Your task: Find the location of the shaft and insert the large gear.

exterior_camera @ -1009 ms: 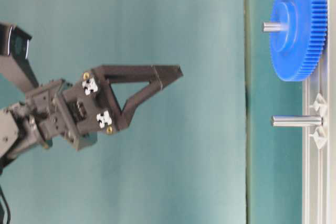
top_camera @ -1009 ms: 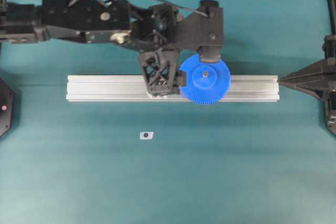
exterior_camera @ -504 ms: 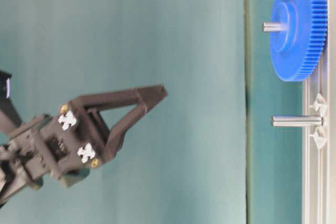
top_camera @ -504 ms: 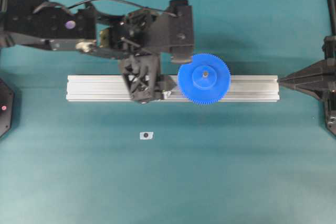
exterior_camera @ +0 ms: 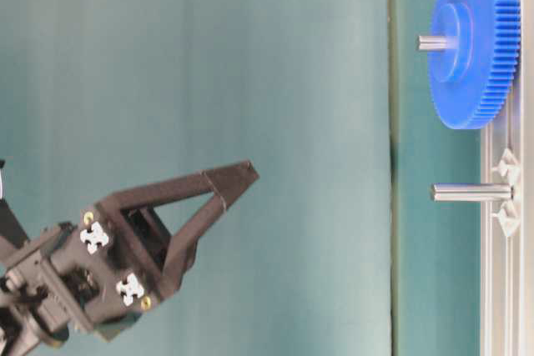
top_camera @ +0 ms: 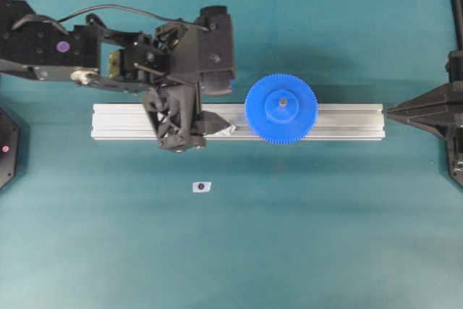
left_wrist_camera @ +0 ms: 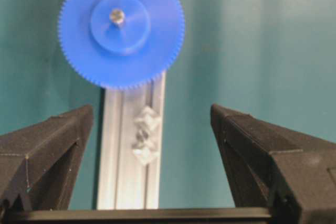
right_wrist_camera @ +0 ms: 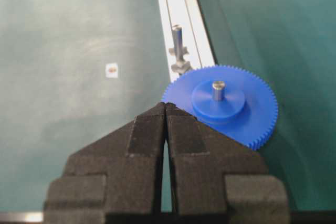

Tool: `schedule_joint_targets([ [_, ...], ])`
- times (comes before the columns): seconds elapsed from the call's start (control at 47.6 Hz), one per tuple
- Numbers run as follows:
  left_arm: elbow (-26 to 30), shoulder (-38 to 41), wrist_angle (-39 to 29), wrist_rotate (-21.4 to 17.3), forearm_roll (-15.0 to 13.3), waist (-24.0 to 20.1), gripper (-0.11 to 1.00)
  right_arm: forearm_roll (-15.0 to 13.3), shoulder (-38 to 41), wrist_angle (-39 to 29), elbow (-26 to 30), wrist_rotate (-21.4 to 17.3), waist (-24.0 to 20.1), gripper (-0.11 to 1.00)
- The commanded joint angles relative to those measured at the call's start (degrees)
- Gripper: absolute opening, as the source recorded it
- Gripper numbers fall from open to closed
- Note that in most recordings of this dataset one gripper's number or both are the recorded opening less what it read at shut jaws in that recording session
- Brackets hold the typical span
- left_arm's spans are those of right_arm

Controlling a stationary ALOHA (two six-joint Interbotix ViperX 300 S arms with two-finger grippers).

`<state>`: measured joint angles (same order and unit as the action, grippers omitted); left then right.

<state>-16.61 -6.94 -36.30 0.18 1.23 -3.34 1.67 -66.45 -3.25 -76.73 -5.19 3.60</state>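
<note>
The blue gear [top_camera: 281, 108] sits flat on the silver rail [top_camera: 347, 121], threaded on its upright shaft [exterior_camera: 434, 42], whose tip pokes through the hub. The left hand [left_wrist_camera: 152, 129], fingers wide apart and holding nothing, hovers above the rail to the gear's left. The right hand [right_wrist_camera: 165, 109], fingers pressed together, waits off the rail's right end.

- Bare teal surface [top_camera: 304, 236] lies open on both sides of the silver rail [top_camera: 347, 121].
- On the rail, the large gear [top_camera: 281, 108] and an upright peg [exterior_camera: 471, 193] stand as obstacles.
</note>
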Motion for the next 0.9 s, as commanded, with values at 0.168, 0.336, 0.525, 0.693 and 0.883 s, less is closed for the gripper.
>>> schedule_joint_targets([
  [0.168, -1.8, -3.9, 1.8, 0.6, 0.3, 0.4, 0.88, -0.1, 0.3, 0.3, 0.3, -0.6, 0.2, 0.01],
  [0.336, -3.8, -5.4, 3.7, 0.6, 0.3, 0.5, 0.88, -0.1, 0.3, 0.3, 0.2, -0.6, 0.1, 0.01],
  [0.525, -6.4, -7.5, 6.1, 0.6, 0.1, 0.7, 0.88, -0.1, 0.3, 0.3, 0.0, -0.6, 0.1, 0.01],
  [0.693, -9.0, -9.4, 7.8, 0.6, 0.3, 1.0, 0.88, -0.1, 0.3, 0.3, -0.1, -0.6, 0.1, 0.01],
  [0.883, -11.5, -11.1, 9.8, 0.7, 0.3, 1.6, 0.88, -0.1, 0.3, 0.4, -0.3, -0.6, 0.1, 0.01],
])
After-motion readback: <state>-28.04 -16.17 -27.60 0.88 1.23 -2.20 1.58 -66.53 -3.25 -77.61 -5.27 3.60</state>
